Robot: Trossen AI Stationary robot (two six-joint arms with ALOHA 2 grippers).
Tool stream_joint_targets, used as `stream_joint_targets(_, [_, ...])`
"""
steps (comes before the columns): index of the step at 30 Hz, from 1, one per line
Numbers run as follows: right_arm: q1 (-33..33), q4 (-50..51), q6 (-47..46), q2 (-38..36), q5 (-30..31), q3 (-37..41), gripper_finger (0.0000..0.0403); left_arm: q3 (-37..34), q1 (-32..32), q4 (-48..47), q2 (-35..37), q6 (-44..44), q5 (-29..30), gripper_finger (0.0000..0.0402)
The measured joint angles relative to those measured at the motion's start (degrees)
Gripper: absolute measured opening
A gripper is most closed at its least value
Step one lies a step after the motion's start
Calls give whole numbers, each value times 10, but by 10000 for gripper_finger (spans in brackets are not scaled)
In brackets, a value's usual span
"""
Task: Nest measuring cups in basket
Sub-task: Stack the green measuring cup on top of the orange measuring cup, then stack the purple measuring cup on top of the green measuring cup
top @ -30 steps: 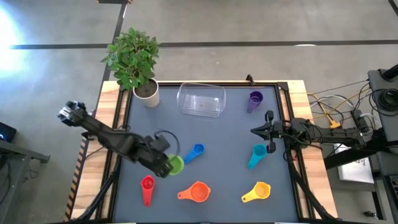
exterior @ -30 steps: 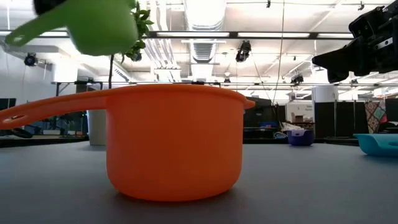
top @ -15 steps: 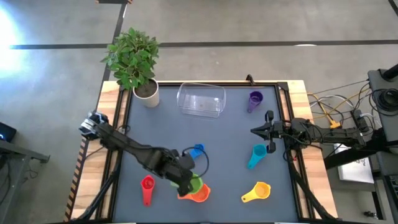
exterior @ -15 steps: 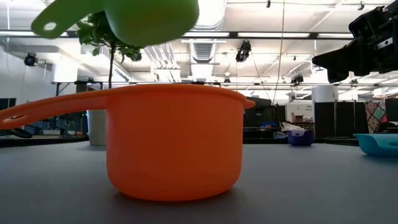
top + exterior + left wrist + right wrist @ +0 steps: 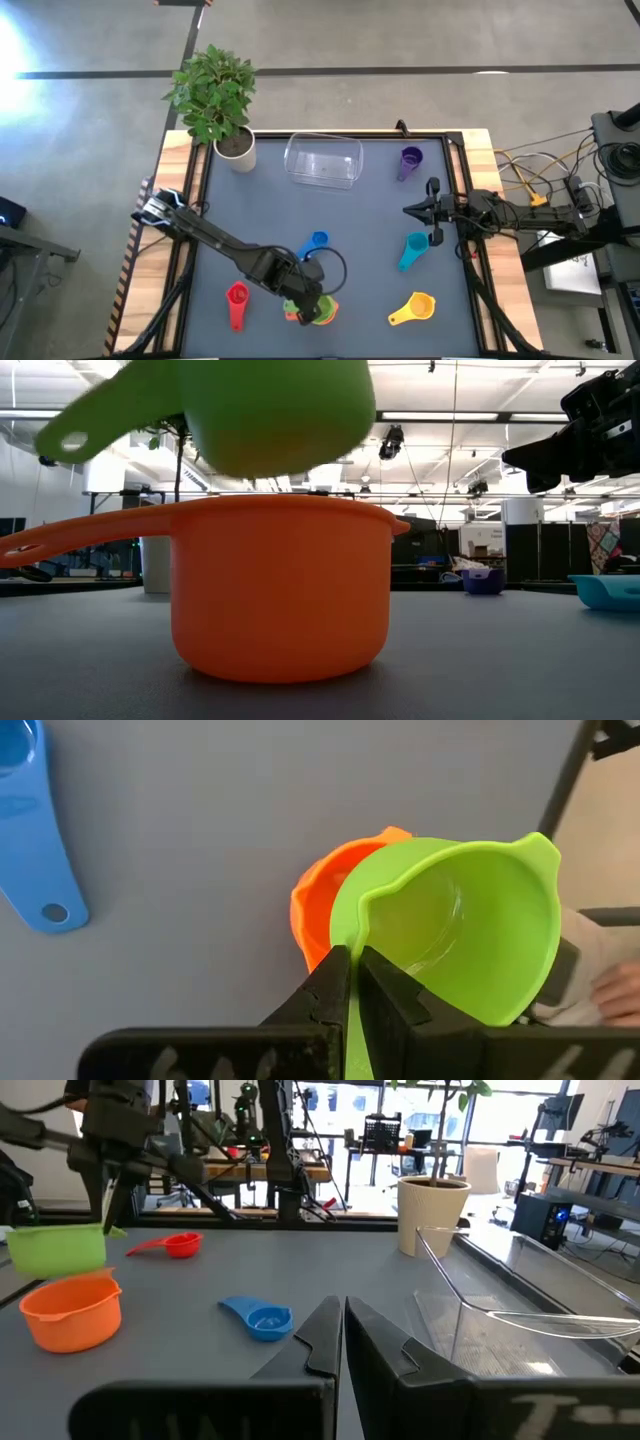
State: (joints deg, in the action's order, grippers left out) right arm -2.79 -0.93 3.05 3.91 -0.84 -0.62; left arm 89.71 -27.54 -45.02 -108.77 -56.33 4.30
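Clear rectangular plastic basket [image 5: 323, 161] is sitting empty. Left gripper [image 5: 349, 982] is clamping the rim of the lime-green plastic measuring cup [image 5: 455, 927], holding it upright just above the orange plastic measuring cup [image 5: 275, 586], not seated inside; both are well away from the basket. Right gripper [image 5: 412, 210] is hanging with fingers closed, empty, between the purple cup and the teal plastic cup [image 5: 413, 249].
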Motion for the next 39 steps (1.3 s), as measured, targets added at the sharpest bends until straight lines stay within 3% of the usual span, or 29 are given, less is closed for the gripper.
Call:
stream_joint_targets(24, [0,0,0,0,-1,0,9,-26,16,4,-24,-7,12,3])
stream_joint_targets(32, [0,-1,0,0,-1,0,9,-26,16,6,-24,-7,11,44])
stream_joint_targets(39, [0,-1,0,0,-1,0,9,-26,16,5,-24,-2,7,115])
